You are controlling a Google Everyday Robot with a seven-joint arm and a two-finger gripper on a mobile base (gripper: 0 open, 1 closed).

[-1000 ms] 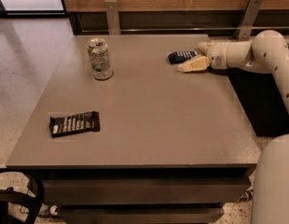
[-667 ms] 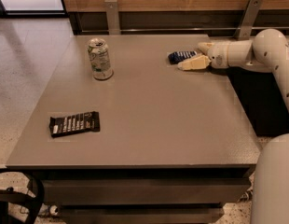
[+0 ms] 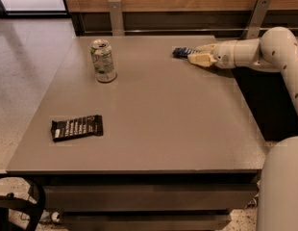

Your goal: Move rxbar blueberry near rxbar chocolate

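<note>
The rxbar blueberry (image 3: 181, 52), a small dark blue wrapper, is at the far right of the table top. My gripper (image 3: 196, 54) reaches in from the right, and its cream fingers (image 3: 201, 59) are shut on the bar's right end. The bar looks held just above the surface. The rxbar chocolate (image 3: 77, 127), a flat black wrapper with white lettering, lies near the front left corner of the table, far from the gripper.
A green and white can (image 3: 103, 60) stands upright at the back left of the grey table (image 3: 163, 119). A wooden wall with metal brackets (image 3: 116, 16) runs behind the table. The robot's white body (image 3: 283, 186) is at the front right.
The gripper and the blue bar have shifted slightly up and to the left together. The can and the black bar have not moved.
</note>
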